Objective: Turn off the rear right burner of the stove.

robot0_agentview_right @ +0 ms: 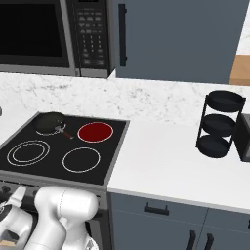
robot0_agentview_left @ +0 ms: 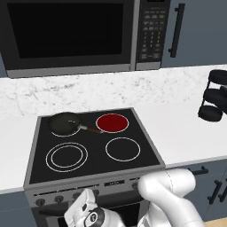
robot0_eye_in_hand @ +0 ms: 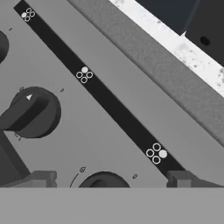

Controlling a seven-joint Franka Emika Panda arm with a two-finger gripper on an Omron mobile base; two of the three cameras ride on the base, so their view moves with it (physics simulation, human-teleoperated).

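We see the rear right burner (robot0_agentview_left: pixel 112 123) glowing solid red at the back right of the stove (robot0_agentview_left: pixel 146 153), just beside the frying pan (robot0_agentview_left: pixel 64 123) on the rear left zone. Our tool (robot0_eye_in_hand: pixel 105 183) sits low, close against the steel front panel. Its two tips stand well apart, holding nothing. A knob (robot0_eye_in_hand: pixel 103 180) lies directly between them, just ahead. The icon (robot0_eye_in_hand: pixel 156 153) beside it has one filled dot; we judge this marks the rear right zone. A second knob (robot0_eye_in_hand: pixel 33 111) lies off to the side. Next move: straight advance, close, twist.
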